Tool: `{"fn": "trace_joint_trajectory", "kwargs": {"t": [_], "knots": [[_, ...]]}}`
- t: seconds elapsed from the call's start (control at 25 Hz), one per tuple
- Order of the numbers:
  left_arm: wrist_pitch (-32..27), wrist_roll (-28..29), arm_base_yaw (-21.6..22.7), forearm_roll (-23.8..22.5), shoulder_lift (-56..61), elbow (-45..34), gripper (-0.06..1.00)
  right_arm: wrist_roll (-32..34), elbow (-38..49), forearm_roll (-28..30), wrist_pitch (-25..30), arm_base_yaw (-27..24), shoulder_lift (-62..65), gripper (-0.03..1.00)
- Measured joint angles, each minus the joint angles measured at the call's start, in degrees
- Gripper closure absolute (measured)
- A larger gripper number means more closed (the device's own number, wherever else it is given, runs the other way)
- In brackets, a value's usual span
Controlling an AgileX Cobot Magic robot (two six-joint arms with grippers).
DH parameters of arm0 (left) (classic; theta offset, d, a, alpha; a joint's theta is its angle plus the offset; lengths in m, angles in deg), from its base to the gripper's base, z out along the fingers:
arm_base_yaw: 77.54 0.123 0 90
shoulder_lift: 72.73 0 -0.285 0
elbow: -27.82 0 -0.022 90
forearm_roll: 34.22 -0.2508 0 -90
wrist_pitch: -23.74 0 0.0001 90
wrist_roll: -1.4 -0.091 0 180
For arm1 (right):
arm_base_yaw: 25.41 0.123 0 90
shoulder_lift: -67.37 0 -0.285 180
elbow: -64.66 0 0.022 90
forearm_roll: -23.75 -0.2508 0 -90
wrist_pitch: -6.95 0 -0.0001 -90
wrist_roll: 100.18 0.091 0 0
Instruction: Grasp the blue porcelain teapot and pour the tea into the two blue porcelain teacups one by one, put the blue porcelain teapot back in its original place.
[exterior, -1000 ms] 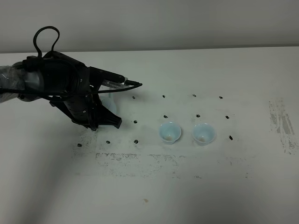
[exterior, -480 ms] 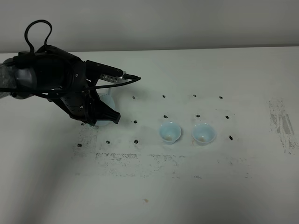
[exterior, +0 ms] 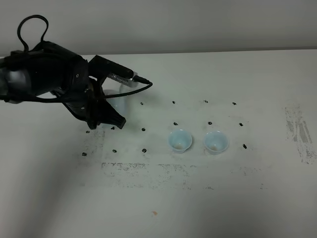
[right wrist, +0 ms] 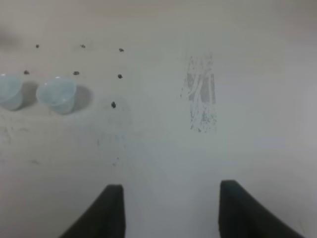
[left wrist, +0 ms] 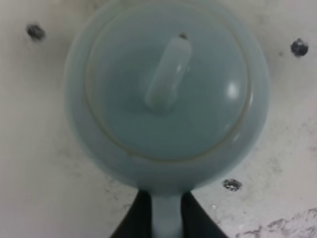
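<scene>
The blue porcelain teapot (exterior: pixel 120 99) is held upright at the left of the table, mostly hidden under my left arm. In the left wrist view the teapot (left wrist: pixel 168 99) fills the frame, its knobbed lid on. My left gripper (left wrist: pixel 167 225) is shut on its loop handle, one dark finger on each side. The teapot is clear of the table. The left gripper (exterior: pixel 113 113) also shows in the exterior view. The two blue porcelain teacups (exterior: pixel 180 140) (exterior: pixel 216 142) stand side by side right of the teapot. My right gripper (right wrist: pixel 171 208) is open and empty above bare table, with the cups (right wrist: pixel 57 94) (right wrist: pixel 7 91) far from it.
The white table (exterior: pixel 257 79) carries small black dot marks around the cups and worn grey scuffs at the front (exterior: pixel 148 171) and at the right (exterior: pixel 299 131). A black cable (exterior: pixel 133 89) loops off the left arm above the teapot.
My left arm has risen a little with the teapot. The cups have not moved.
</scene>
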Motion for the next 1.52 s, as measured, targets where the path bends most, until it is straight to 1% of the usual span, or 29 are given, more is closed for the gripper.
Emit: {"fn": "trace_joint_trajectory", "kwargs": {"t": [0.08, 0.24, 0.28, 0.32, 0.4, 0.56, 0.68, 0.76, 0.88, 0.96, 1.04, 1.24, 1.52], "knots": [[0.0, -8.2, 0.0, 0.5, 1.4, 0.1, 0.91, 0.0, 0.0, 0.0, 0.0, 0.0, 0.0, 0.55], [-1.8, -33.8, 0.1, 2.6, 2.1, 2.3, 0.91, 0.0, 0.0, 0.0, 0.0, 0.0, 0.0, 0.55], [-2.6, -39.3, 0.1, 3.3, 2.1, 3.1, 0.91, 0.0, 0.0, 0.0, 0.0, 0.0, 0.0, 0.55], [-3.1, -43.4, 0.2, 3.8, 2.1, 3.7, 0.91, 0.0, 0.0, 0.0, 0.0, 0.0, 0.0, 0.55], [-3.2, -48.3, 0.2, 4.7, 2.1, 5.1, 0.91, 0.0, 0.0, 0.0, 0.0, 0.0, 0.0, 0.55], [-1.4, -54.6, 0.2, 5.0, 2.1, 5.8, 0.91, 0.0, 0.0, 0.0, 0.0, 0.0, 0.0, 0.55], [-0.8, -63.3, 0.2, 5.1, 2.1, 5.8, 0.91, 0.0, 0.0, 0.0, 0.0, 0.0, 0.0, 0.55], [-0.3, -69.5, 0.2, 6.2, 2.1, 5.8, 0.91, 0.0, 0.0, 0.0, 0.0, 0.0, 0.0, 0.55], [1.8, -74.9, 0.2, 9.2, 2.1, 5.8, 0.91, 0.0, 0.0, 0.0, 0.0, 0.0, 0.0, 0.55], [3.4, -77.4, 0.2, 10.7, 1.8, 6.3, 0.91, 0.0, 0.0, 0.0, 0.0, 0.0, 0.0, 0.55], [3.8, -78.6, 0.2, 11.4, 0.5, 8.1, 0.91, 0.0, 0.0, 0.0, 0.0, 0.0, 0.0, 0.55], [3.0, -80.2, 0.0, 12.6, -5.6, 16.2, 0.91, 0.0, 0.0, 0.0, 0.0, 0.0, 0.0, 0.55], [0.6, -87.0, -2.6, 12.8, -14.1, 27.9, 0.91, 0.0, 0.0, 0.0, 0.0, 0.0, 0.0, 0.55]]}}
